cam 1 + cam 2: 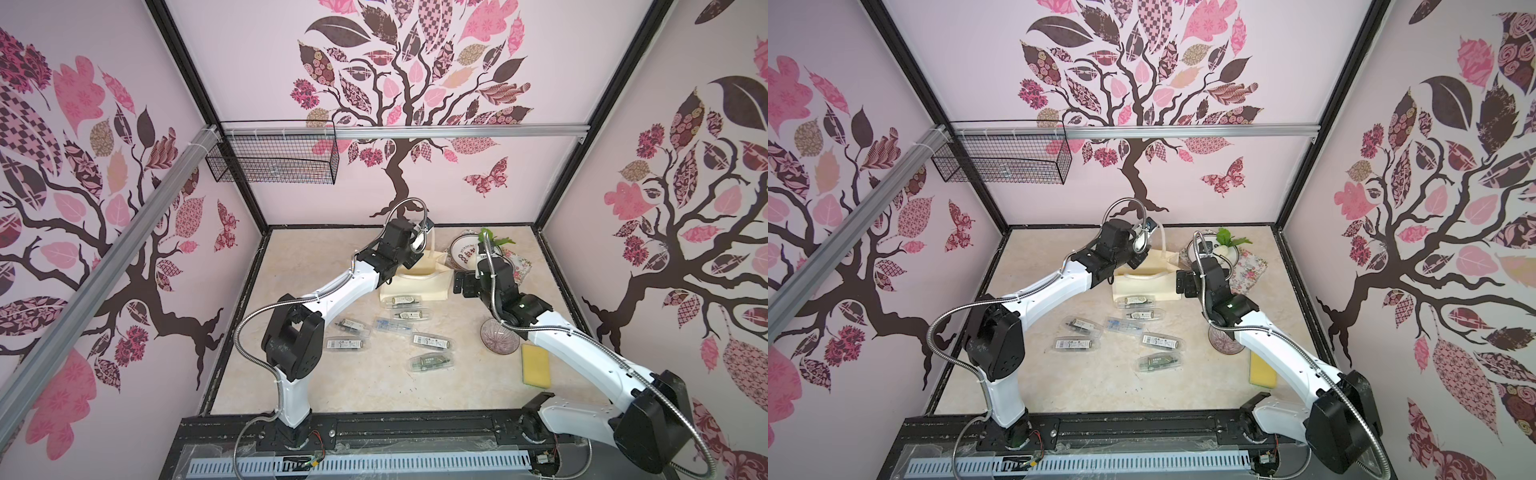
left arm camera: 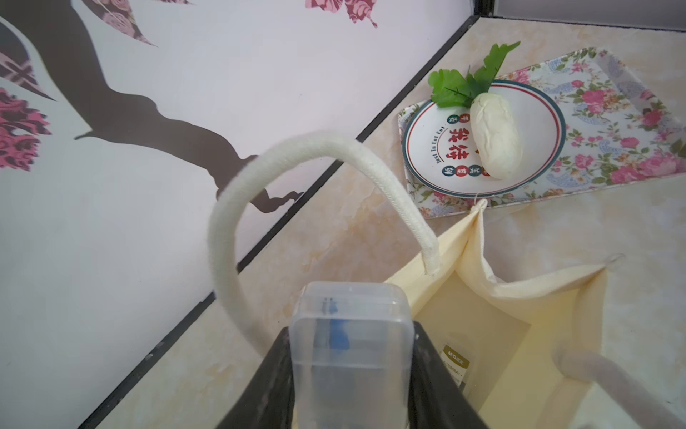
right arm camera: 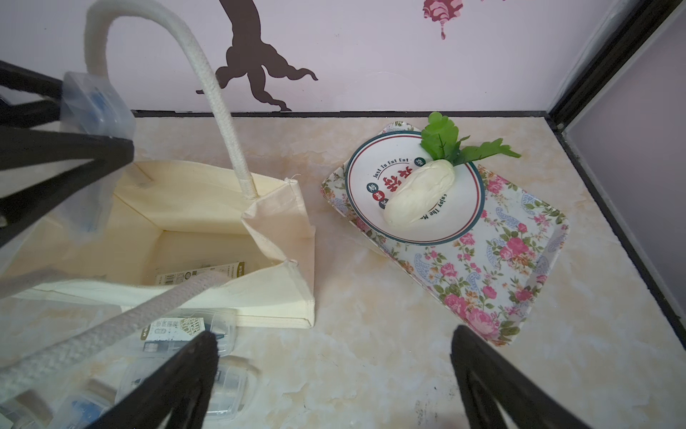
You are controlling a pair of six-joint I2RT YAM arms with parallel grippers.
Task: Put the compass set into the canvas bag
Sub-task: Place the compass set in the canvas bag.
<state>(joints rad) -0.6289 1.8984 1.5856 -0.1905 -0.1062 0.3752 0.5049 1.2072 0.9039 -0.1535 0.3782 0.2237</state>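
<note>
We find the left hand [image 2: 350, 330] clamped on the compass set [image 2: 349, 308], a light, stiff, slick case, above the far rim of the bag [image 2: 482, 315]; its flat sides suit gripping. Right hand [image 3: 334, 334] open.

The bag's [image 3: 193, 200] mouth was left open between two loop handles [image 3: 224, 119]. Cases [image 1: 432, 341] were strewn across the middle of the table [image 1: 374, 386]. The far right corner was taken by a tray [image 3: 482, 289], and the right edge by a bowl [image 1: 498, 338] and a sponge [image 1: 536, 365]. Free room was left along the near edge.
</note>
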